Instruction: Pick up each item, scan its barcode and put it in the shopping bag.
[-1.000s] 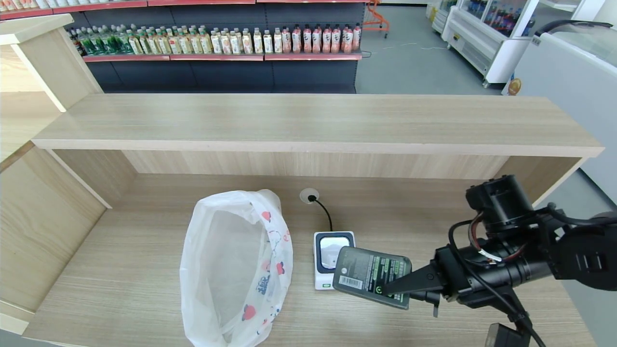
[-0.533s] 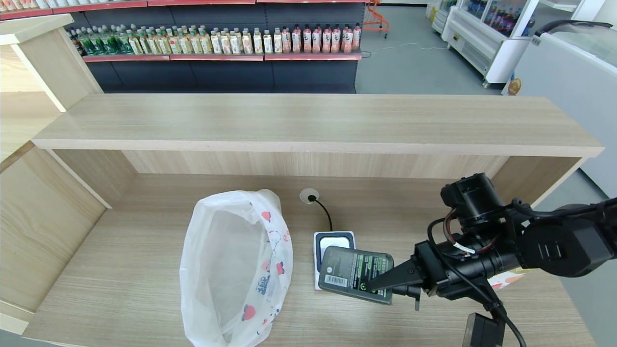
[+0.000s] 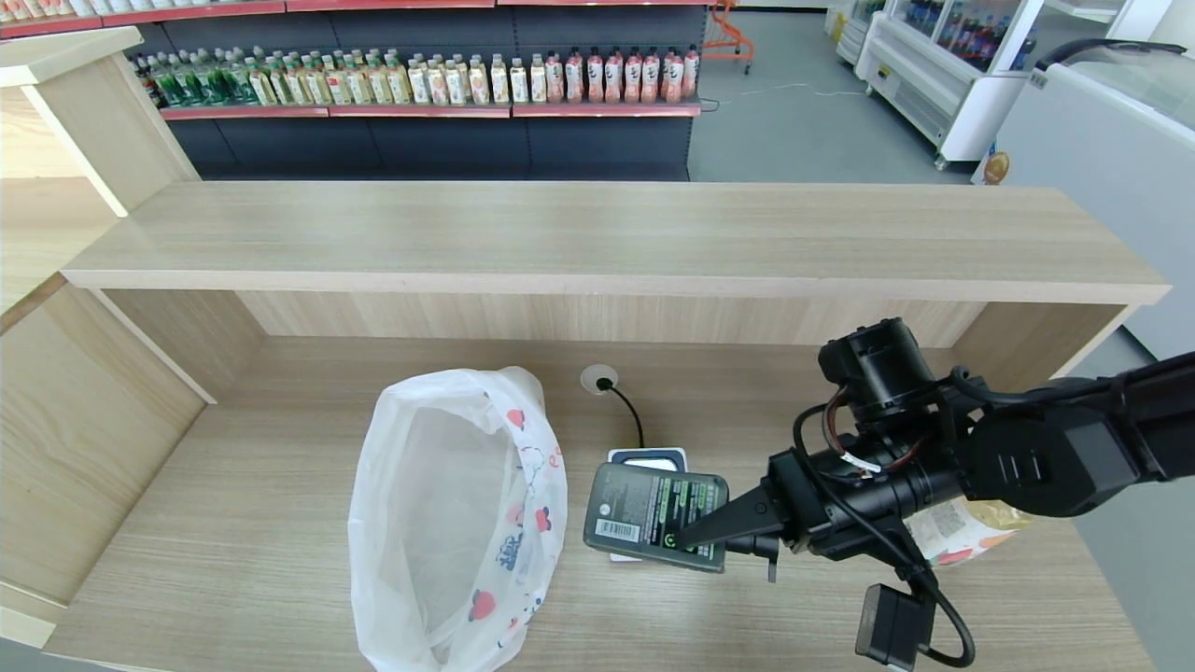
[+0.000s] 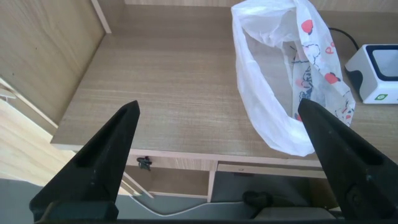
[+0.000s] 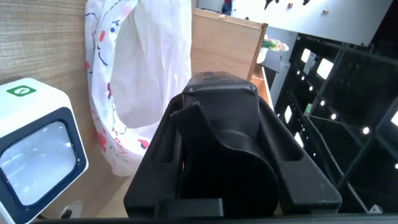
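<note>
Two black fingers (image 3: 724, 523) of the right gripper (image 3: 693, 539) are clamped on one short end of a flat, dark grey rectangular packet with green print (image 3: 653, 513), holding it out level above the pale wood-grain surface (image 3: 233, 560). The packet hangs over the small white box scanner with a dark glass window (image 3: 644, 457) and hides most of it in the head view; whether the two touch cannot be told. A white barcode label (image 3: 618, 530) sits at the packet's free end, on the face turned up toward the head camera (not down at the scanner window).

Just beside the scanner, on the robot's left, stands the white, thin plastic shopping bag with red and blue print (image 3: 457, 523), its mouth open and facing upward. A black cable (image 3: 630, 411) runs from the back of the scanner to a round grey grommet (image 3: 598, 379) in the surface. Under the right arm lies a crinkled white and orange snack bag (image 3: 962, 532), partly hidden.

From the left wrist, the left gripper (image 4: 219, 109) hovers above the near edge of the surface, fingers spread wide with nothing between them, the shopping bag (image 4: 280, 81) and scanner (image 4: 376, 68) beyond it.
</note>
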Tool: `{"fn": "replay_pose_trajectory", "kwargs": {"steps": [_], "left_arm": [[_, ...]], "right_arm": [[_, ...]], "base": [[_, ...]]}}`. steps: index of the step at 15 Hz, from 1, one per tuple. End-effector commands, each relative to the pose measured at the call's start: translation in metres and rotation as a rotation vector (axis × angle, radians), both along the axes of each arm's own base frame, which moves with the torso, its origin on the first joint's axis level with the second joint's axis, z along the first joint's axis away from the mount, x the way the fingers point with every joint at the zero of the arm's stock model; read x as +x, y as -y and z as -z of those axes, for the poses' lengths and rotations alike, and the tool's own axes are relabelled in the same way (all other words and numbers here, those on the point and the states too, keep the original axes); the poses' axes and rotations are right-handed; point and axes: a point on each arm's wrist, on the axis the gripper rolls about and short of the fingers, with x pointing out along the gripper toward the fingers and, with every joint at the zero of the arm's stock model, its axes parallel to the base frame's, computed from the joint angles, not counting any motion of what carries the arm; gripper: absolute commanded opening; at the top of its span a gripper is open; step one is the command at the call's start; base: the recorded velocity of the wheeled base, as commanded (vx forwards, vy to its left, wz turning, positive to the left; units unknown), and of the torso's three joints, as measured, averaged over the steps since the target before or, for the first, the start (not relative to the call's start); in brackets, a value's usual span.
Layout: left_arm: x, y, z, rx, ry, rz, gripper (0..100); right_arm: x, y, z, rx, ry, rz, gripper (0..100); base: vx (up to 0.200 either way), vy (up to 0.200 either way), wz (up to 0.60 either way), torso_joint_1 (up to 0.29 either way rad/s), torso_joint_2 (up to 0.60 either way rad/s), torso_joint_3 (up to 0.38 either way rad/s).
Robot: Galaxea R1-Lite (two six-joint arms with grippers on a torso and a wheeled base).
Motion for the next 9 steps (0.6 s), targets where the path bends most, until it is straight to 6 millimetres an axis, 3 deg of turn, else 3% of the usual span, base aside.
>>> {"fn": "replay_pose_trajectory", "kwargs": {"steps": [1, 9], "left_arm": [[0.0, 0.0, 0.0, -0.001, 0.0, 0.0, 100], [0.0, 0.0, 0.0, 0.001, 0.0, 0.0, 100]], "right_arm": [[-0.0006, -0.0019, -0.0011, 0.012, 0.08, -0.034, 0], [-0.0046, 0.0008, -0.0071, 0.017, 0.089, -0.032, 0]], "base": [[0.0, 0.0, 0.0, 0.0, 0.0, 0.0], [0.0, 0.0, 0.0, 0.0, 0.0, 0.0]]}}
